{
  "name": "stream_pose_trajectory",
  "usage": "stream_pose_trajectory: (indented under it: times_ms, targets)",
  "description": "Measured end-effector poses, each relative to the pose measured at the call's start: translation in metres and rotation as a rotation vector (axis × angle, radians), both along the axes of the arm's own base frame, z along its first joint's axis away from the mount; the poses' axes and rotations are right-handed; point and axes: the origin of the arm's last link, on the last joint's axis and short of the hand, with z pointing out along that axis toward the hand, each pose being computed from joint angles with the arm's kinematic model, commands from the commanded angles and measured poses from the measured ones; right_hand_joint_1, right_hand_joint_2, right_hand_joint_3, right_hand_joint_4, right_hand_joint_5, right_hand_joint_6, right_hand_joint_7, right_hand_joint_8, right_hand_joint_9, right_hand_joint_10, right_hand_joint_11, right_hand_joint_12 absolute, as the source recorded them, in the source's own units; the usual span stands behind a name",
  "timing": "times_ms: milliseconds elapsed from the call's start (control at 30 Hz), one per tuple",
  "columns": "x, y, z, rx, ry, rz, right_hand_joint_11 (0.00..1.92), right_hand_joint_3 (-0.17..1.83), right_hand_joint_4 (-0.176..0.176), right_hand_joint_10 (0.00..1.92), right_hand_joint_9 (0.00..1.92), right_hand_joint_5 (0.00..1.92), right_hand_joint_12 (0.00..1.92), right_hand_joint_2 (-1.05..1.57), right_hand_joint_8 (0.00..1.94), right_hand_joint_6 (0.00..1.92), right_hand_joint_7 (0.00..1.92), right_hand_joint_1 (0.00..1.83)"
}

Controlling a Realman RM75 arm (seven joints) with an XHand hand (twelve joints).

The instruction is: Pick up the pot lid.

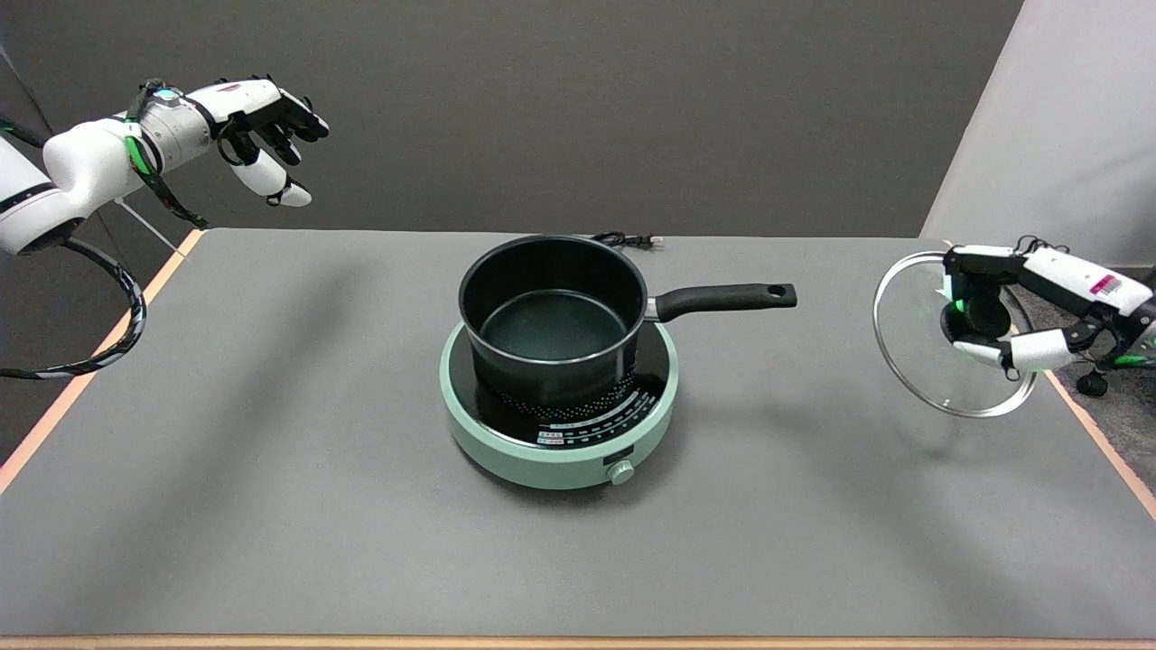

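Lid [912, 348] is a round disc of clear glass with a thin metal rim, and it is in the air above the right edge of the tabletop [271, 506], tilted steeply so its face looks toward the middle of the table. The right hand [993, 316] holds it by the black round knob [980, 318] in its centre: white and black fingers are closed around the knob from above and below. A soft shadow of the lid lies on the grey matte surface under it.

At the centre of the tabletop sits a round pale green cooker [560, 451] with a glossy black top and a small knob on its front. On it stands a black pot [551, 316], deep and cylindrical, with a dark smooth inside and a straight black handle [722, 298] pointing to the right edge. A black cable [623, 239] lies near the far edge behind the pot. The tabletop has a thin wooden-coloured border.
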Motion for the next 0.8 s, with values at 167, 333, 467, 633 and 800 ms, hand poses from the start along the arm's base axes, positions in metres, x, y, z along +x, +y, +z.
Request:
stream_pose_trajectory:
  times_ms: [167,333,467,633,800]
  targets:
    - [0.005,-0.010,0.000,0.004,-0.001,0.000,0.34,0.91,0.099,1.92,0.68,0.42,1.92,0.87,1.77,1.77,0.71,1.32]
    - [0.010,-0.018,-0.001,0.014,0.004,-0.002,0.34,0.92,0.098,1.92,0.69,0.42,1.92,0.86,1.77,1.77,0.71,1.32]
    - [0.017,-0.025,-0.003,0.027,0.015,-0.001,0.34,0.92,0.098,1.92,0.69,0.43,1.92,0.86,1.77,1.77,0.72,1.32]
    - [0.025,-0.032,-0.005,0.044,0.033,0.001,0.36,0.93,0.099,1.92,0.70,0.43,1.92,0.85,1.77,1.77,0.72,1.32]
    - [0.039,-0.041,-0.008,0.070,0.057,0.012,0.37,0.94,0.099,1.92,0.70,0.43,1.92,0.85,1.77,1.77,0.72,1.32]
